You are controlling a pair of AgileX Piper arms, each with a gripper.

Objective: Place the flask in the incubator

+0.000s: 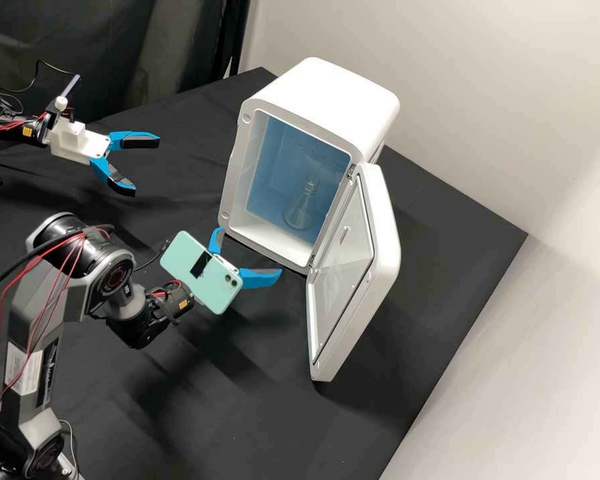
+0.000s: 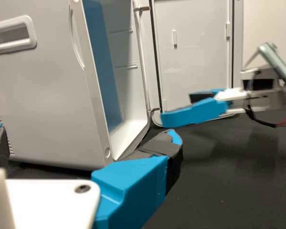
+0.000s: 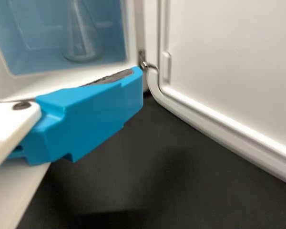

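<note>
A clear glass flask [image 1: 303,203] stands upright inside the white incubator [image 1: 327,93], on the floor of its blue chamber; in the right wrist view the flask [image 3: 81,38] is at the upper left. The incubator door [image 1: 360,267] hangs wide open to the right. My right gripper [image 1: 241,259] is open and empty, just in front of the chamber's lower lip, with one blue finger [image 3: 86,114] near the door hinge. My left gripper [image 1: 135,162] is open and empty, well to the left of the incubator, facing its side wall [image 2: 43,95].
A mint-green phone [image 1: 203,270] is mounted on the right arm's wrist. Black cloth [image 1: 247,387] covers the bench, whose edge runs close behind and to the right of the open door. Red wires trail along both arms.
</note>
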